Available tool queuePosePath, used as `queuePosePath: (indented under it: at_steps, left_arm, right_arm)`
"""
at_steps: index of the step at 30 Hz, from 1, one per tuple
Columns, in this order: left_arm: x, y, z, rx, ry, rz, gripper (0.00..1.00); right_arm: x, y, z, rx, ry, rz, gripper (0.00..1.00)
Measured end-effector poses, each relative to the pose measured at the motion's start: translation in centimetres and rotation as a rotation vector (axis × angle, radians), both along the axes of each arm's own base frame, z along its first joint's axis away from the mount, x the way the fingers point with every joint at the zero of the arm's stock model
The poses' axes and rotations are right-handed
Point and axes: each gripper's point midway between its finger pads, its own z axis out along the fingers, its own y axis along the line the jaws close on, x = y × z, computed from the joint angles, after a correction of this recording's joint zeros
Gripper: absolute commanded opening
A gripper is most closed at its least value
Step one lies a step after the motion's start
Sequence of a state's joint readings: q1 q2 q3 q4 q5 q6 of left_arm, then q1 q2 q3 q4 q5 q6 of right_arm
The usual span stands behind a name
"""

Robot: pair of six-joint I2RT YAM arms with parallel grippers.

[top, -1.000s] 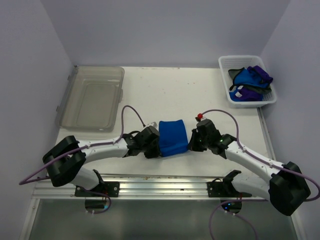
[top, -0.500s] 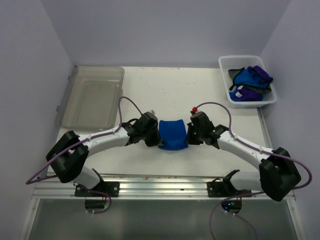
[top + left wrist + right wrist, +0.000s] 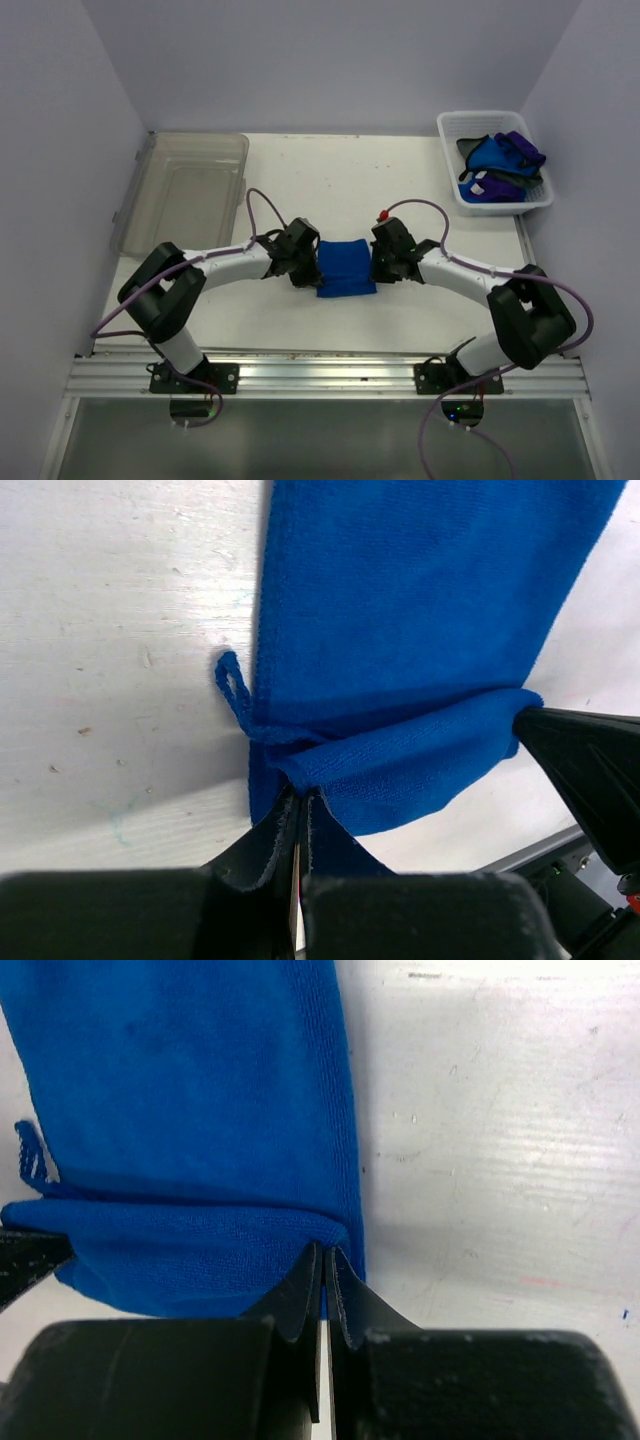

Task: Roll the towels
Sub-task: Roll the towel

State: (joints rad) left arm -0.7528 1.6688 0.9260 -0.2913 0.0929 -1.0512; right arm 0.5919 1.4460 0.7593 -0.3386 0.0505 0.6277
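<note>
Fuzzy blue towel, edge in a rounded fold, left pincer and right pincer clenched on it.

**Surface materials, work area**
The towel is blue cloth with a fine matt pile and a ribbed hem. The table is white, matt, scuffed and speckled. The left gripper and right gripper are black, smooth, probably plastic. The bin is clear glossy plastic; the basket is white slotted plastic.
</note>
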Motion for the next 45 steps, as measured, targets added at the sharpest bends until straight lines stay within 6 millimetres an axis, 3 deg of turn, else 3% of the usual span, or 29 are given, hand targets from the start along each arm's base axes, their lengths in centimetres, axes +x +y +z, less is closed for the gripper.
queuePosePath:
  at_steps: [6, 12, 15, 18, 21, 27, 34, 41, 42, 45]
  left_arm:
    - [0.1, 0.4, -0.3, 0.023, 0.001, 0.010, 0.01]
    - [0.7, 1.5, 0.5, 0.114, -0.033, 0.020, 0.32]
    - [1.5, 1.1, 2.9, 0.153, -0.100, 0.022, 0.33]
    - [1.5, -0.6, 5.7, 0.128, -0.175, -0.008, 0.30]
    - [0.7, -2.2, 6.5, 0.095, -0.199, -0.050, 0.25]
    - [0.5, -3.5, 4.0, 0.084, -0.171, -0.078, 0.23]
    - [1.7, -2.9, -0.1, 0.110, -0.112, -0.068, 0.22]
    - [2.2, -4.0, -0.5, 0.080, -0.116, -0.114, 0.21]
    - [2.3, -4.1, -0.5, 0.078, -0.118, -0.121, 0.21]
    - [2.4, -4.6, -0.3, 0.072, -0.122, -0.151, 0.21]
  right_arm:
    - [1.2, 0.3, -0.6, -0.004, -0.004, -0.013, 0.00]
    - [1.4, 0.4, -0.5, -0.004, -0.009, -0.015, 0.00]
    - [1.5, 0.4, -0.4, -0.005, -0.012, -0.016, 0.00]
    - [1.6, 0.4, -0.4, -0.006, -0.012, -0.016, 0.00]
    - [1.5, 0.3, -0.5, -0.007, -0.011, -0.017, 0.00]
    - [1.6, 0.4, -0.5, -0.008, -0.010, -0.017, 0.00]
    - [1.1, 0.1, -0.5, 0.004, -0.018, -0.019, 0.00]
    - [-1.6, -1.0, 0.4, 0.056, -0.032, -0.026, 0.00]
    - [-1.9, -1.1, 0.6, 0.059, -0.034, -0.024, 0.04]
    - [-2.3, -1.4, 1.3, 0.057, -0.044, -0.012, 0.30]
